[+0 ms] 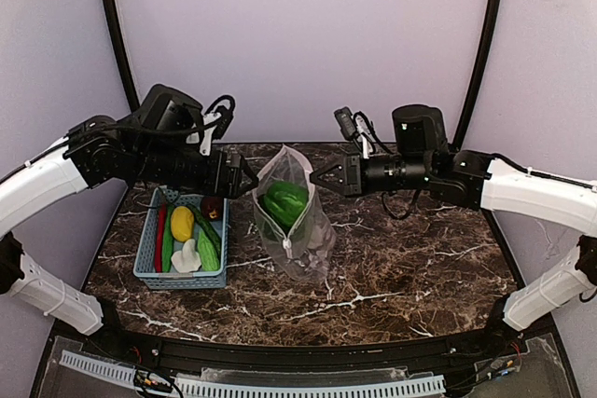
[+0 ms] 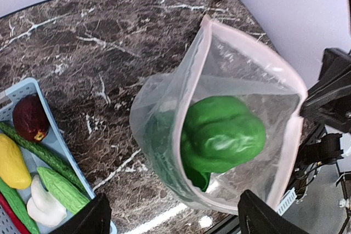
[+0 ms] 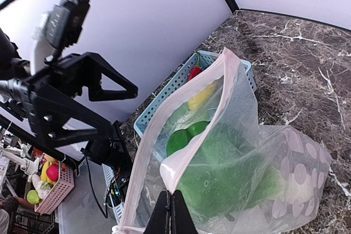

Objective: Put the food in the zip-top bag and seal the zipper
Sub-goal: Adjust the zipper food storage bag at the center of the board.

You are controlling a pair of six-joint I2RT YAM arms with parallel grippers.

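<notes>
dark marble counter with a clear zip-top bag standing roughly upright in the middle of it, mouth gaping open toward the top. the green bell pepper is already inside, sitting in the upper half of the bag, and you can see it right through the plastic. the pale zipper runs along the mouth edge and is clearly not pressed together, the two sides are well apart.

right hand comes in from the right and is pinched tight on the mouth edge of the bag, holding that side up. in the right wrist view the two fingers are squeezed together with the rim of the bag caught between them.

left hand hovers just beside the bag's left side, up near the mouth, between the bag and the basket. its fingers are spread wide with nothing in them.

the rest of the food sits in the light blue basket on the left of the counter, near the bag but not touching it: a red chilli along the left wall, a yellow oval piece, a white piece at the near end, green long pieces on the right side and a dark red fruit in the far right corner.
</notes>
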